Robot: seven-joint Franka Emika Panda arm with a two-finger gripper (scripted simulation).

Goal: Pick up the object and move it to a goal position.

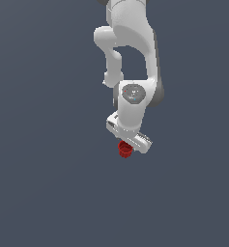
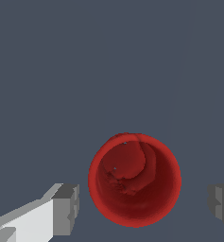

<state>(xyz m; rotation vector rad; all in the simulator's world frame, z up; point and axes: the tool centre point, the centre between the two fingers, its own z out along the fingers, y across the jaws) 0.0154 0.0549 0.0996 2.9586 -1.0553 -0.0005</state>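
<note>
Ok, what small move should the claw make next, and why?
Probably lower the open claw a little further before closing. In the wrist view the dark red ribbed cup sits between the open fingers, with a gap showing on each side, so nothing grips it yet.

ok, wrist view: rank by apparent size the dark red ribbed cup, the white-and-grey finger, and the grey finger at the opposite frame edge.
1. Dark red ribbed cup, largest by far.
2. White-and-grey finger.
3. Grey finger at the opposite edge, smallest, but the frame crops it, so ranks 2 and 3 are unsure.
The cup sits between the fingers, touching neither.
</note>
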